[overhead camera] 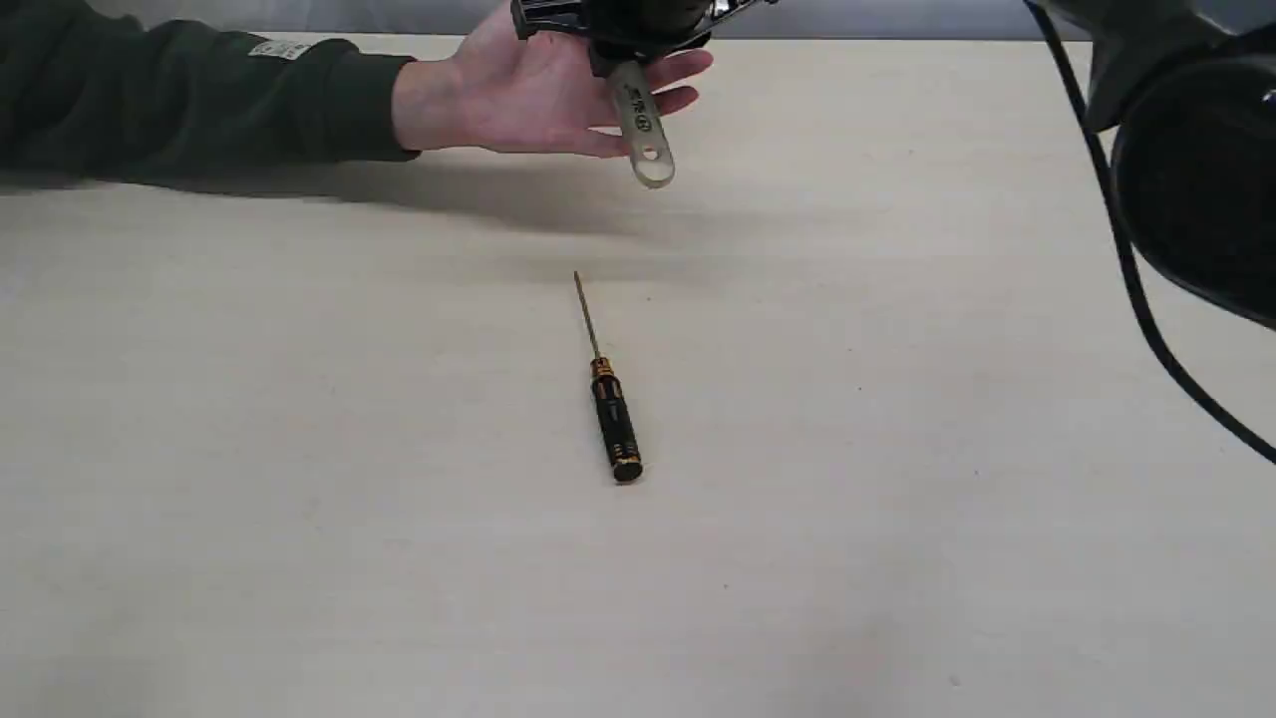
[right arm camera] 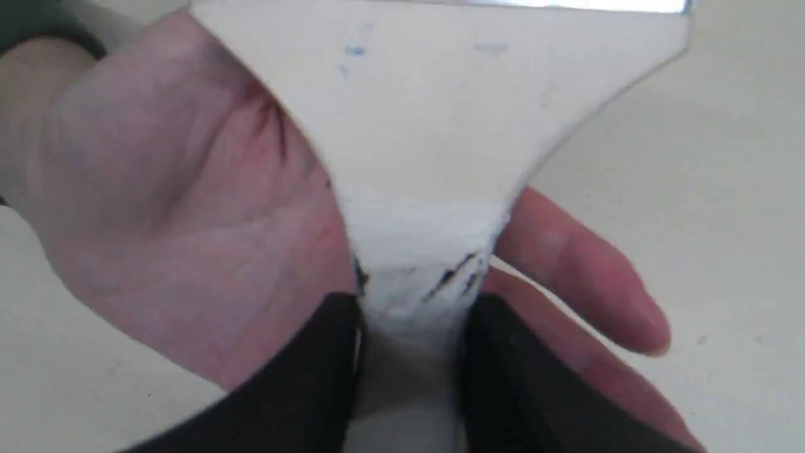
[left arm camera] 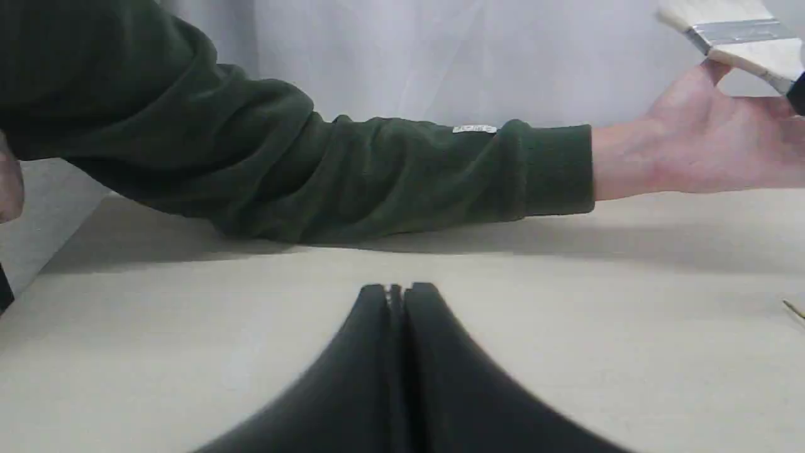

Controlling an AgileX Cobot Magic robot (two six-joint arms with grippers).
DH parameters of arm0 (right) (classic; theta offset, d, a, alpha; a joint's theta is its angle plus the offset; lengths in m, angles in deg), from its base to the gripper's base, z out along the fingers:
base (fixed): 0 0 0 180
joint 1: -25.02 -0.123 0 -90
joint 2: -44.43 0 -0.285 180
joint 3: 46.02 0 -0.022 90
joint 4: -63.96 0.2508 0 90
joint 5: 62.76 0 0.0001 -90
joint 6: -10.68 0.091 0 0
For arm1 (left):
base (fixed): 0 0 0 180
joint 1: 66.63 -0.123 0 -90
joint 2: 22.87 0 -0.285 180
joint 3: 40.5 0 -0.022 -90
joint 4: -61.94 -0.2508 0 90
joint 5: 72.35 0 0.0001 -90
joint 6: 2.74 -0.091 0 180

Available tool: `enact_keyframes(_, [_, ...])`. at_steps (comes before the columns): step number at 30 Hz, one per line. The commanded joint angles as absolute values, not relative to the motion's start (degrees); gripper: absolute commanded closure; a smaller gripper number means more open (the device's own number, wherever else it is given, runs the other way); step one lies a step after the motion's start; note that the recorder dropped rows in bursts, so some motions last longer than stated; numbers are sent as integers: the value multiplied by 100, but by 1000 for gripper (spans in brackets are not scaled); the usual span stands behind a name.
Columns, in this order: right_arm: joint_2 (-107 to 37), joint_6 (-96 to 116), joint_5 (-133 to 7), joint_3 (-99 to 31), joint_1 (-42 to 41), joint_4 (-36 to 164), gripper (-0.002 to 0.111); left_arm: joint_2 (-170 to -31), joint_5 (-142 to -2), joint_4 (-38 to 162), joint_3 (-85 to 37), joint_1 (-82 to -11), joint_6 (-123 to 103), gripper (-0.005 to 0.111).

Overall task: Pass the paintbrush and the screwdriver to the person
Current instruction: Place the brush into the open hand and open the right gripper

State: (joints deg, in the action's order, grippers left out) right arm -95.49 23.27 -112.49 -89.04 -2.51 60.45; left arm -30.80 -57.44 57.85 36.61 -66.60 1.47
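My right gripper (overhead camera: 623, 55) is shut on the paintbrush (overhead camera: 643, 125), holding it by the neck of its wooden handle just above the person's open palm (overhead camera: 528, 95). The handle's end with the hole hangs toward the table. In the right wrist view the black fingers (right arm camera: 314, 371) clamp the paintbrush handle (right arm camera: 427, 126) over the hand (right arm camera: 188, 207). The bristles and silver ferrule (left arm camera: 736, 31) show in the left wrist view above the hand (left arm camera: 698, 145). The screwdriver (overhead camera: 608, 399) lies flat mid-table, gold shaft pointing away. My left gripper (left arm camera: 396, 292) is shut, empty, high over the table.
The person's dark green sleeve (overhead camera: 179, 100) lies along the table's far left edge. The right arm's black body and cable (overhead camera: 1186, 170) fill the upper right of the exterior view. The pale tabletop (overhead camera: 897, 499) surrounds the screwdriver.
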Motion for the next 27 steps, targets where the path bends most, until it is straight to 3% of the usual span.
enact_keyframes(1, [-9667,2330,-11268,-9212,-242,6050,101,-3066,-5814,5793,3672,-6623,159,107])
enact_keyframes(4, [-9741,2330,-11236,-9341,-242,6050,99,-3066,-5814,5793,3672,-6623,159,107])
enact_keyframes(11, [-9741,2330,-11351,-9493,-242,6050,62,-3066,-5814,5793,3672,-6623,159,107])
enact_keyframes(13, [-9717,2330,-11440,-9536,-242,6040,56,-3066,-5814,5793,3672,-6623,159,107])
enact_keyframes(27, [-9090,1889,-12200,-9312,-242,6051,57,-3066,-5815,5804,3672,-6623,159,107])
